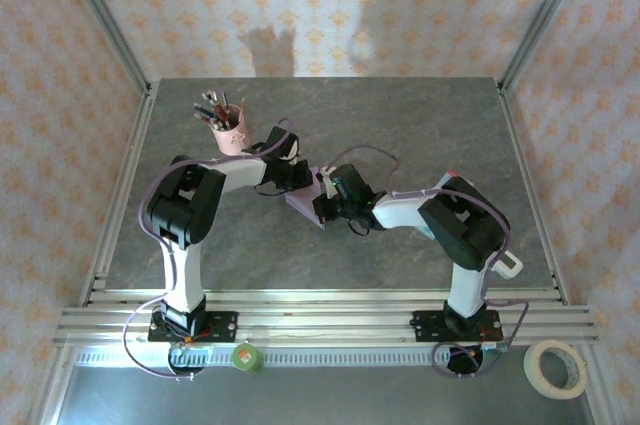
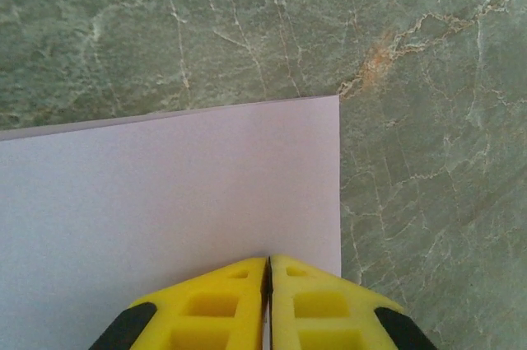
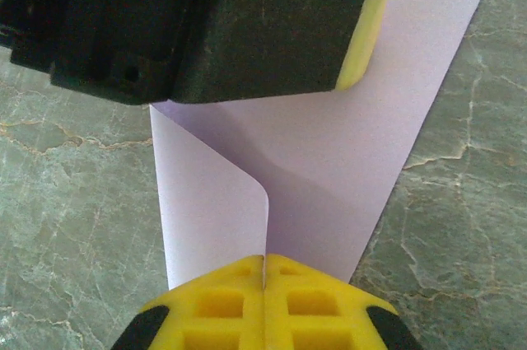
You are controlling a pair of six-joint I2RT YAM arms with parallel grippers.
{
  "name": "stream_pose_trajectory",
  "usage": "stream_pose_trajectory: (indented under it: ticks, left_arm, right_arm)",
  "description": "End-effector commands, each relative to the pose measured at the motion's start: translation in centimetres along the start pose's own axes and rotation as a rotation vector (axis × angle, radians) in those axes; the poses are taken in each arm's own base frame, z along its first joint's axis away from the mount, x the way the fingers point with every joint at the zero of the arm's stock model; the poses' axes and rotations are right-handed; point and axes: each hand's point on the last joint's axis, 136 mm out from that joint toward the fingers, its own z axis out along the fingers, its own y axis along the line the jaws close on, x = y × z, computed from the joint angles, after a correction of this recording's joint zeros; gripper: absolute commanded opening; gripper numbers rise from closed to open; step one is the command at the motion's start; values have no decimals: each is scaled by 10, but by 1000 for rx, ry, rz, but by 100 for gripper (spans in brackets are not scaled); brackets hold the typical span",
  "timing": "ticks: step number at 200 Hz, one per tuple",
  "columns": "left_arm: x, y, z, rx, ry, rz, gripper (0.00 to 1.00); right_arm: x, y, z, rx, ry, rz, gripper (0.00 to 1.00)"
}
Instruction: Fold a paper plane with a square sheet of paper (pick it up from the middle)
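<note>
Later fold in hand: the square sheet of paper [image 1: 301, 208] lies mid-frame on the desk [image 1: 430, 125] in the top view, the left pincer [image 2: 268, 280] clenched on its edge near a corner, the right pincer [image 3: 263, 276] clenched where the sheet curls over. Next, I judge, the curl must be brought edge to edge and pressed flat

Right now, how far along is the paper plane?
About midway. Done: both the left end effector and right end effector are shut on the paper. In hand: a later fold, one side curling over in a soft bend, no pressed crease. Left: wings; none shows yet.
</note>
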Motion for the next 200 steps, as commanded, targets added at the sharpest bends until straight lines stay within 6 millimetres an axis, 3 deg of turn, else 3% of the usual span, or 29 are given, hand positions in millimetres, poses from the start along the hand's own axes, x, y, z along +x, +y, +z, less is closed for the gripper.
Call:
stream_pose_trajectory:
  ticks: [1,147,166,200]
  left_arm:
    - [31,25,15,-80,115,-13,14]
    - [34,25,18,-76,131,-8,12]
    - [27,15,11,-48,111,-10,12]
    - [-4,-12,-22,3,-34,-32,15]
  right_arm:
    - [-5,-5,5,24,3,-12,0]
    - [3,-12,12,51,35,-9,0]
    - [7,-14,13,57,49,-5,0]
    - [6,-14,11,60,47,-3,0]
